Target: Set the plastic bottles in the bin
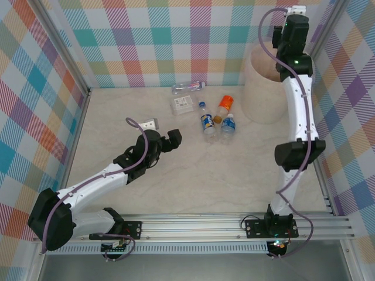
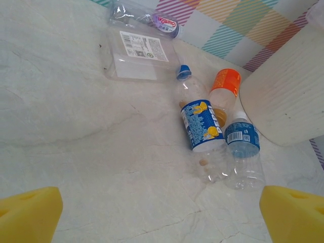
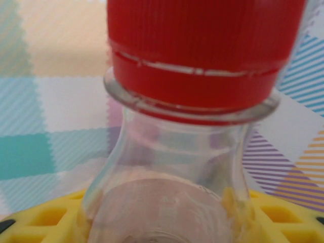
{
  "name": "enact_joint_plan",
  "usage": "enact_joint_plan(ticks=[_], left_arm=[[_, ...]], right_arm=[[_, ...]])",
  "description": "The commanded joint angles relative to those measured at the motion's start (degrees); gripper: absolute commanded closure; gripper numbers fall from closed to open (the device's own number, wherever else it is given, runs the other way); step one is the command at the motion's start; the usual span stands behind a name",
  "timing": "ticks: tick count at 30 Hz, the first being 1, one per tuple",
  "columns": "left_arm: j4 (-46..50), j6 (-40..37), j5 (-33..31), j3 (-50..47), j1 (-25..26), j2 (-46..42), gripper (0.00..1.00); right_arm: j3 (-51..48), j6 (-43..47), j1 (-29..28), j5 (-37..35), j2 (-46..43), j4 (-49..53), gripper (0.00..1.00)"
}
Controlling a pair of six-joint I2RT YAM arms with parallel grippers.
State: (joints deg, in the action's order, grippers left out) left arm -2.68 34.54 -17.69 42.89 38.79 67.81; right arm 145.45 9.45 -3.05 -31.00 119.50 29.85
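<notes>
Right gripper clamped narrow on a red-capped bottle below its neck, raised near the bin — judged placed for release into it. Left gripper spread wide, empty, facing the bottles lying on the table — apparently ready for the next pick.

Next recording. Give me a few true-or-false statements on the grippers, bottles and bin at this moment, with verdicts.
1. The right gripper is shut on a red-capped bottle. True.
2. The left gripper grips a bottle. False: it is open and empty, over the table.
3. The Pepsi bottle stands upright. False: it lies on its side on the table.
4. The bin stands at the table's far right corner. True.
5. The orange-capped bottle lies inside the bin. False: it lies on the table, beside the Pepsi bottle.
</notes>
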Motion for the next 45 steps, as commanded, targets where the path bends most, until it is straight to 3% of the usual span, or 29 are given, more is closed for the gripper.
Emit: enact_joint_plan(ticks=[1, 9, 17, 27, 38, 45], left_arm=[[1.1, 0.6, -1.1, -0.5, -0.8, -0.4, 0.00], [1.2, 1.0, 0.3, 0.5, -1.0, 1.6, 0.00], [1.6, 1.2, 1.1, 1.7, -1.1, 3.5, 0.00], [1.1, 2.4, 4.2, 3.7, -1.1, 7.7, 0.00], [0.9, 3.4, 3.8, 2.8, -1.1, 7.6, 0.00], [1.4, 3.5, 3.4, 3.0, -1.2, 8.3, 0.00]], right_arm=[[3.3, 4.7, 1.2, -7.7, 2.3, 1.7, 0.47], [-9.0, 6.7, 2.0, -9.1, 2.9, -6.9, 0.46], [-7.5, 6.3, 4.9, -8.5, 6.9, -5.9, 0.43], [-1.7, 1.4, 6.0, -5.4, 10.2, 3.5, 0.19], [-2.1, -8.4, 6.0, 7.0, 3.0, 10.1, 0.11], [-8.1, -14.6, 5.9, 16.0, -3.8, 11.0, 0.07]])
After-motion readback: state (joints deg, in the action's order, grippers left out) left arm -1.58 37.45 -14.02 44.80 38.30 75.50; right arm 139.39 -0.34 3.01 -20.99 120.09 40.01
